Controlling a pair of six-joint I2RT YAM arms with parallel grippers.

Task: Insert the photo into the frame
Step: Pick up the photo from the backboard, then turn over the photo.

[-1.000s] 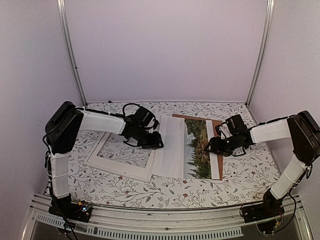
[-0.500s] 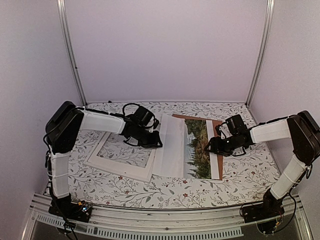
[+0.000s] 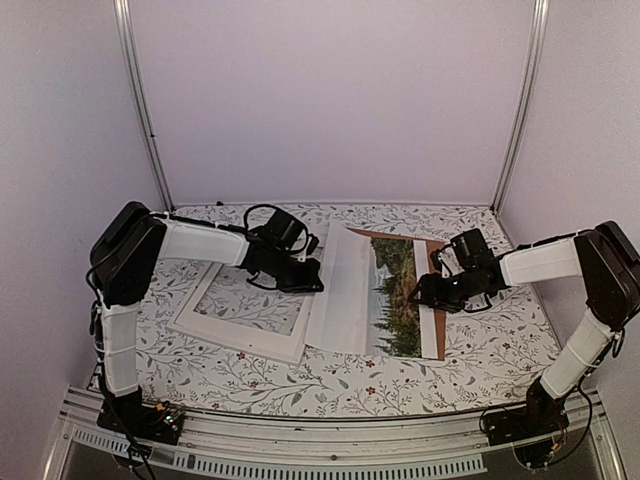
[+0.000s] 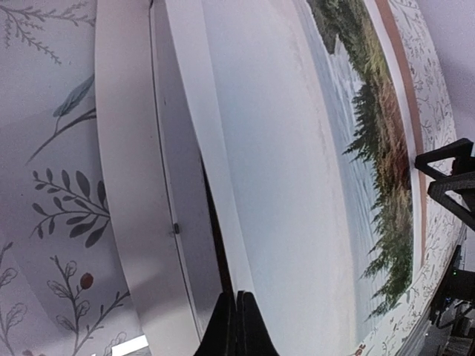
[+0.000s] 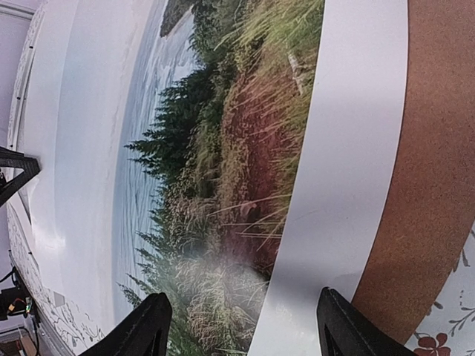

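One edge of the photo (image 3: 352,290) overlaps the frame (image 3: 240,338), the rest lies on the brown panel (image 3: 433,247). My left jaws pinch that edge; my right jaws hover spread. Next, I think, a careful pull leftward.

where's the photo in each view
Top external: photo in the centre, between the arms, its left edge over the frame.
Left wrist: photo fills the middle and right.
Right wrist: photo fills the left and centre.
Shared landmark: brown backing panel under the photo's border.
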